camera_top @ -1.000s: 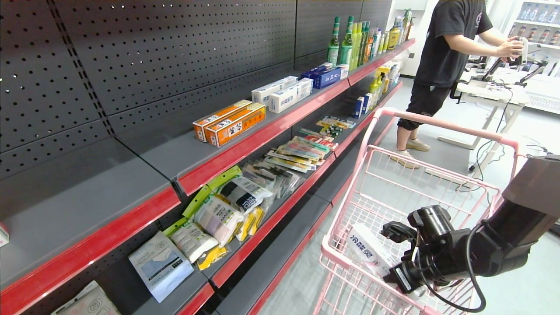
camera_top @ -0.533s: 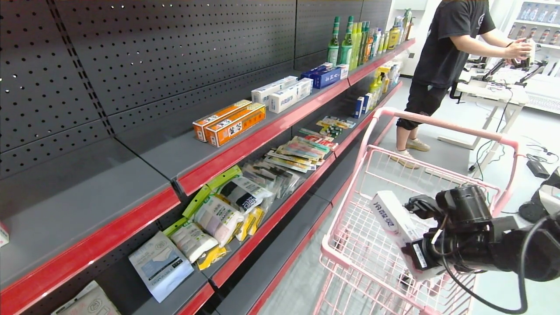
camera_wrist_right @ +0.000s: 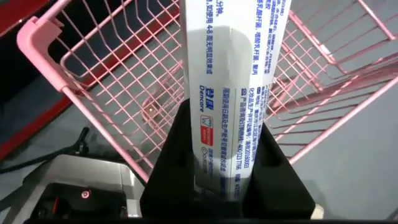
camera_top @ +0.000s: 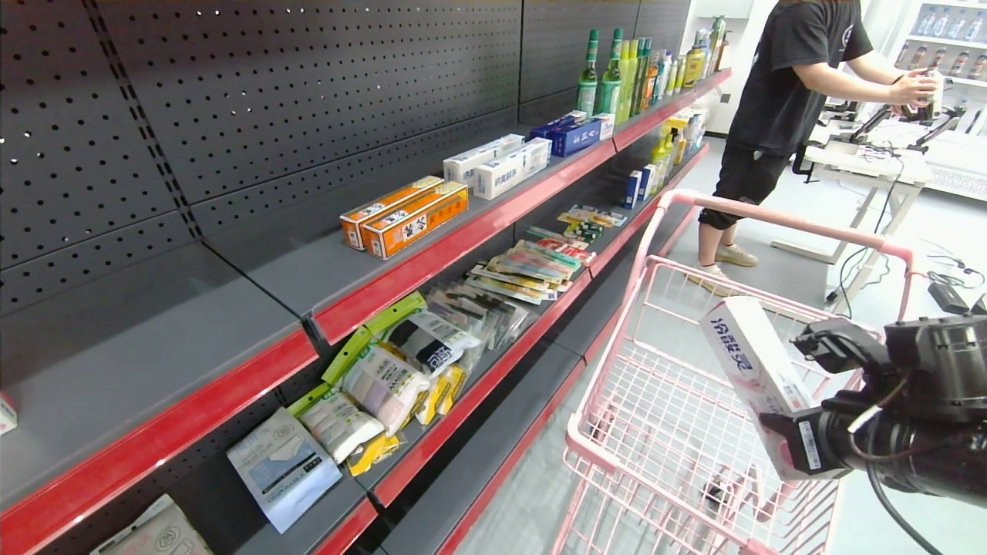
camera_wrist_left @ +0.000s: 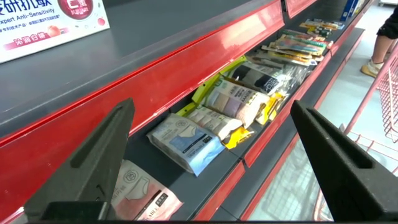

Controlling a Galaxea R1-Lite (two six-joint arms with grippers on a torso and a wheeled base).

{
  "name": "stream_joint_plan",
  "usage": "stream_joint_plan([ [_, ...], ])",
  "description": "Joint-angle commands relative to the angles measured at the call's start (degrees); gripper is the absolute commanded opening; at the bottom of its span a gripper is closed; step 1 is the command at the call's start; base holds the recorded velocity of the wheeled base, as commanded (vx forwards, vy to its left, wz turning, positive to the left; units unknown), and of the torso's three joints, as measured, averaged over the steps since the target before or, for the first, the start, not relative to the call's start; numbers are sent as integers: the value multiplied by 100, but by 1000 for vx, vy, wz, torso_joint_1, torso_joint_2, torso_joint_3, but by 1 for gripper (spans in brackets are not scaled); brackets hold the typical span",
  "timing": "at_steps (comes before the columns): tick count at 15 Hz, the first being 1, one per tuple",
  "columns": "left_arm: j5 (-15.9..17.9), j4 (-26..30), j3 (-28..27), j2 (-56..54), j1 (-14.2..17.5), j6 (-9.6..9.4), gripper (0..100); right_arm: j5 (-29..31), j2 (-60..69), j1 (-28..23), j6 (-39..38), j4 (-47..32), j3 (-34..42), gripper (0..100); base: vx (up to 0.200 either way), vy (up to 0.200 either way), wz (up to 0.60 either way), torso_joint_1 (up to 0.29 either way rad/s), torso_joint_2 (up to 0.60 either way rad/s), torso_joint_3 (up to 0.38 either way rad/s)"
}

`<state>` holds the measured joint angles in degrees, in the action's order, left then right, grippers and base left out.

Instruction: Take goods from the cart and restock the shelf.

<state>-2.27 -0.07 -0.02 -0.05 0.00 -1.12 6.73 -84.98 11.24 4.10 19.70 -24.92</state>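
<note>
The right gripper point(camera_wrist_right: 227, 158) is clamped on the lower end of a white box point(camera_top: 749, 362), held tilted above the pink cart point(camera_top: 779, 219), which stands beside the red-edged shelf point(camera_top: 455, 247). The left gripper point(camera_wrist_left: 211, 124) is spread wide, holding nothing, and faces packets point(camera_wrist_left: 186, 140) on a lower tier

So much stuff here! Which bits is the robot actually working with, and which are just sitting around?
In the job: white box, gripped by the right hand; pink cart; grey shelf with bare space.
Just lying about: orange boxes, green bottles, plastic pouches.
</note>
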Motion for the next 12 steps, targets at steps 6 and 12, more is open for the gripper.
stream_joint_plan([
  [6,-2,-1,2,5,0,-2,100,206,1528,-377,39,-880,31,0,0,0,0,0,0,0],
  [12,-2,-1,-6,5,0,-2,100,241,2346,-518,179,-1407,31,0,0,0,0,58,-144,-89],
])
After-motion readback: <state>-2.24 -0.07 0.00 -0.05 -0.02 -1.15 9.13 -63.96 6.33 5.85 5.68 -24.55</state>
